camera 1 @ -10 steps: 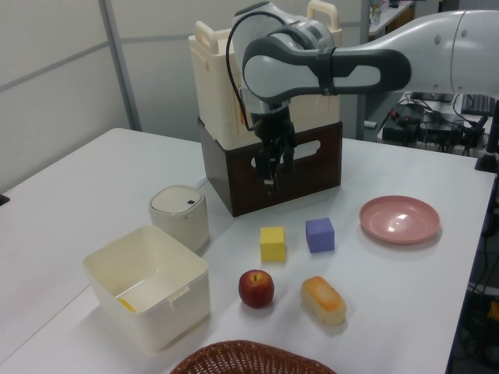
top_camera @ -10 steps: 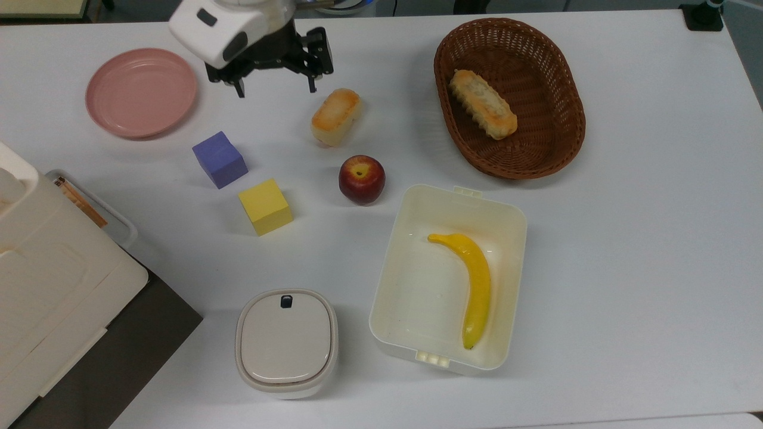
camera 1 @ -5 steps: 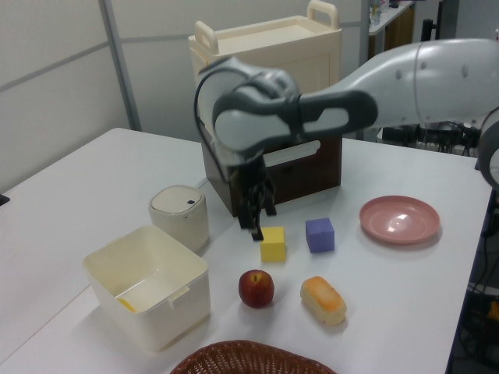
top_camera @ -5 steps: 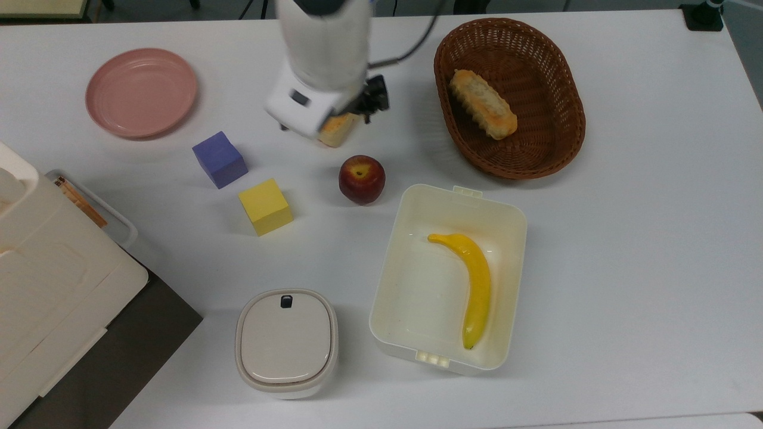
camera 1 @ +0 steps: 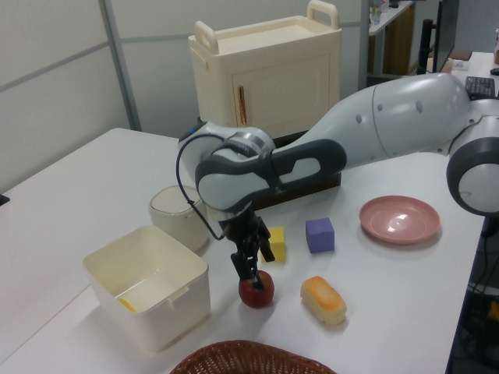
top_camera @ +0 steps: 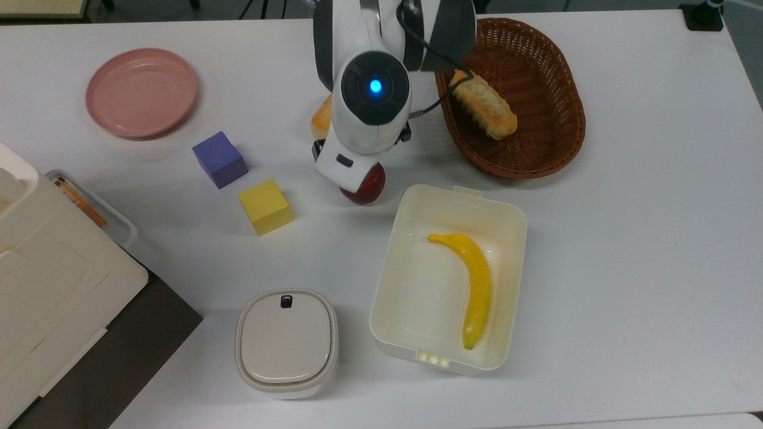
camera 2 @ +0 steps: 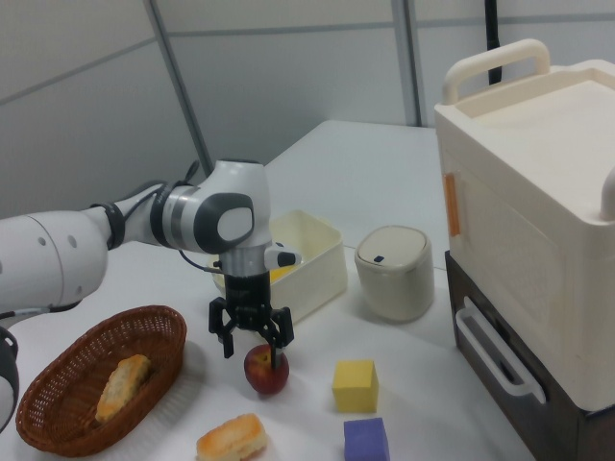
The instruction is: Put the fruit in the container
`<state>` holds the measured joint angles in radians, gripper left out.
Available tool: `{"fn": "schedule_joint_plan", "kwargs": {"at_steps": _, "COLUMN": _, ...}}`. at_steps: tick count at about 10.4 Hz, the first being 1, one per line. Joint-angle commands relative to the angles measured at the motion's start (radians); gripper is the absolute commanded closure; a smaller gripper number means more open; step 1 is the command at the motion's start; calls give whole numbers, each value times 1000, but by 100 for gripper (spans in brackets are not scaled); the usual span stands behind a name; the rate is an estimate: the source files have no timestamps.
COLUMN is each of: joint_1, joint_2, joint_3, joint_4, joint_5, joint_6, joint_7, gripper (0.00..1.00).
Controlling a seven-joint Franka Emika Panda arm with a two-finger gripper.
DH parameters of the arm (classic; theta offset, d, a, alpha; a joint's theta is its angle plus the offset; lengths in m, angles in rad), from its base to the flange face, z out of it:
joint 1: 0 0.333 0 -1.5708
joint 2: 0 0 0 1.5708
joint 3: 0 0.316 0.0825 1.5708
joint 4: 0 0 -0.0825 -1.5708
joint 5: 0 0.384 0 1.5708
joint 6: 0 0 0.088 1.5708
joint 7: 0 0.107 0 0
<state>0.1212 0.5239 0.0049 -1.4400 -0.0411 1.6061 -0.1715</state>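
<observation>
The dark-red apple (camera 2: 268,373) sits on the white table between the yellow cube and the cream-white tub (top_camera: 417,280). My gripper (camera 2: 254,353) hangs at a slight tilt over it, open, with one black finger on each side of the apple's top. In the left view the gripper (camera 1: 253,277) meets the top of the apple (camera 1: 256,294). In the top view the arm's white hand (top_camera: 356,152) covers most of the apple (top_camera: 366,189). The tub (camera 1: 148,284) stands to the top view's right of the apple and holds a yellow banana (top_camera: 477,286).
A brown wicker basket (top_camera: 536,131) with a bread loaf (top_camera: 483,104) stands behind the tub. A bread roll (camera 1: 323,300), a purple cube (top_camera: 219,159) and a yellow cube (top_camera: 265,206) lie near the apple. Further off are a pink plate (top_camera: 141,92), a grey-lidded box (top_camera: 286,342) and a cream cabinet (camera 1: 265,78).
The arm has swung from beside the pink plate, past the bread roll, to over the apple, and the gripper has come down to the apple's top.
</observation>
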Motion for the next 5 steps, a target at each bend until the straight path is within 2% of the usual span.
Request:
{"fn": "schedule_joint_plan", "kwargs": {"at_steps": 1, "joint_1": 15, "joint_2": 14, "joint_3": -6, "joint_4": -14, "joint_5": -5, "joint_6": 84, "joint_7": 3, "gripper": 0}}
{"fn": "schedule_joint_plan", "kwargs": {"at_steps": 3, "joint_1": 20, "joint_2": 42, "joint_3": -6, "joint_4": -19, "joint_5": -8, "joint_6": 182, "joint_7": 7, "gripper": 0}}
{"fn": "schedule_joint_plan", "kwargs": {"at_steps": 5, "joint_1": 25, "joint_2": 38, "joint_3": -6, "joint_4": -30, "joint_5": -6, "joint_6": 170, "joint_7": -23, "gripper": 96}}
